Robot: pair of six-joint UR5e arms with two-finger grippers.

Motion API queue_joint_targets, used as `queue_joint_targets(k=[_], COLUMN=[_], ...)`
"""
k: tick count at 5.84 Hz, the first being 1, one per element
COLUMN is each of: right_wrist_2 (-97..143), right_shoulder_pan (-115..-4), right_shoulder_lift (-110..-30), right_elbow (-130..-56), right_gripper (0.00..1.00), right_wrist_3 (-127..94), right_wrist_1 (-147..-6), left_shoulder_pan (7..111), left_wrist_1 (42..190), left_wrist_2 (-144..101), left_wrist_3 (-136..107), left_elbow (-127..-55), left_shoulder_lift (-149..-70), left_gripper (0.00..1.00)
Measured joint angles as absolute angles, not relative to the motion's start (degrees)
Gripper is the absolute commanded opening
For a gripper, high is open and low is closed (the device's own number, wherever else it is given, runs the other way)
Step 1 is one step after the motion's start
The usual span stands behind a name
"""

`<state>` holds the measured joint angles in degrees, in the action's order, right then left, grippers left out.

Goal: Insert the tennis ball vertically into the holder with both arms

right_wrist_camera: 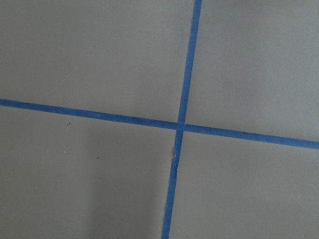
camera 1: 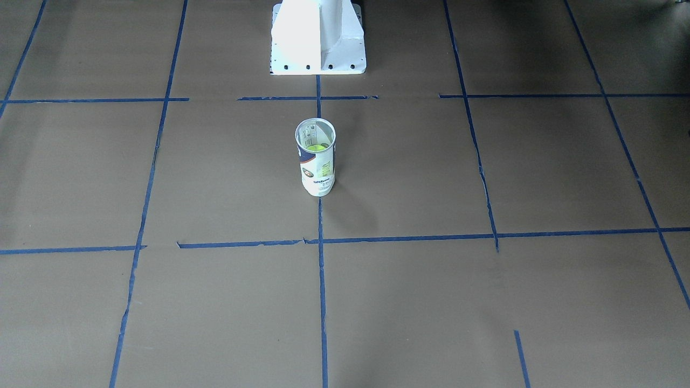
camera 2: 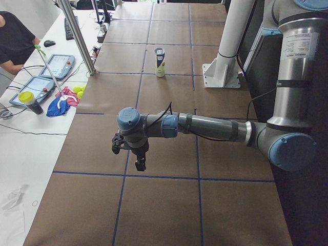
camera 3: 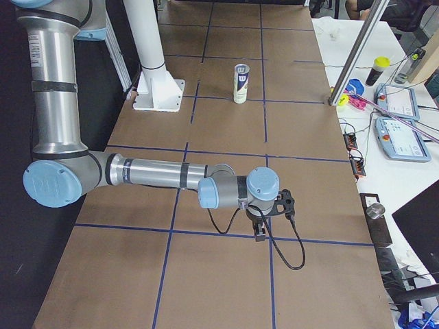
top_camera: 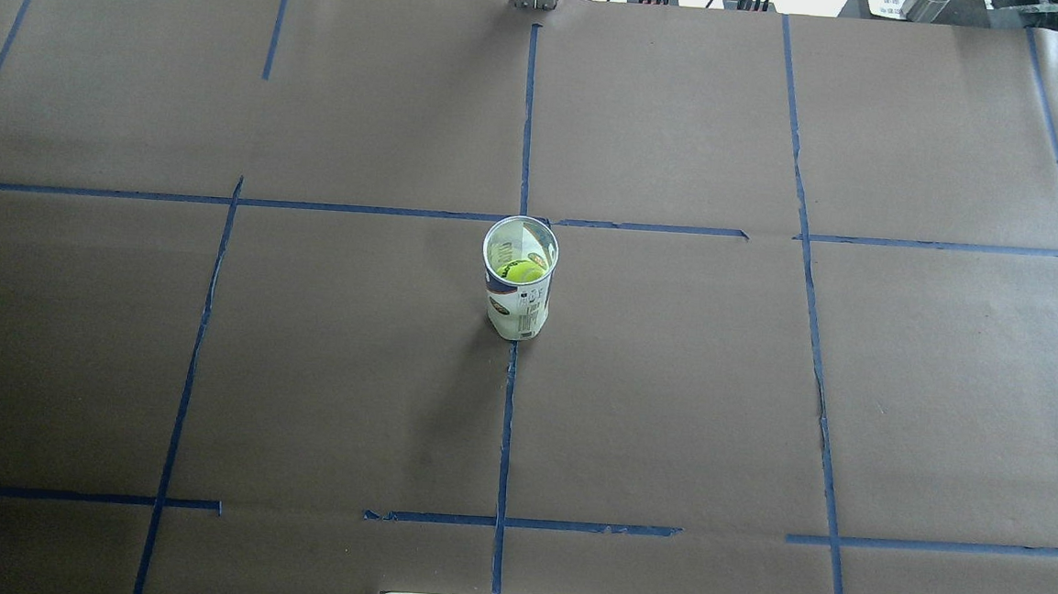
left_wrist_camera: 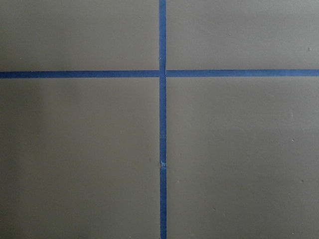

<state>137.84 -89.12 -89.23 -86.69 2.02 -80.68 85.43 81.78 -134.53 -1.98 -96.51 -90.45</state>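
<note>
Upright Wilson can with the tennis ball inside.
The can stands on the brown paper-covered table, its foot on the lengthwise blue tape line, open metallic rim up. The yellow-green ball shows through the mouth. The white pedestal base stands well apart at the top edge, along the same line.

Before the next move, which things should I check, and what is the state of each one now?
1. Tennis ball inside the holder: ok, it sits below the rim.
2. Holder upright on the table: ok.
3. Holder mouth uncovered: ok.
4. Left arm clear of the holder: ok, far off toward its own table end.
5. Right arm clear of the holder: ok, likewise.
6. Jaws of both arms open: cannot tell, only the side views show them.
</note>
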Motion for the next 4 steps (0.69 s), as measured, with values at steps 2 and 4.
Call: queue_joint_targets(k=[2, 4], right_wrist_2=[138.0, 138.0], right_shoulder_pan=[-88.5, -86.3], right_shoulder_lift=[-89.4, -89.4], right_elbow=[-88.2, -91.3], right_gripper=[1.0, 1.0], right_wrist_3=[2.1, 2.5], right_wrist_1=[-81.7, -86.6], left_shoulder_pan=[86.1, 87.9], left_wrist_1=[81.5, 80.3], left_wrist_2=[-134.8, -140.3], left_wrist_3=[-0.3, 0.5], left_elbow=[-96.6, -95.9], left_shoulder_lift=[-90.5, -90.9], left_gripper=[1.0, 1.0])
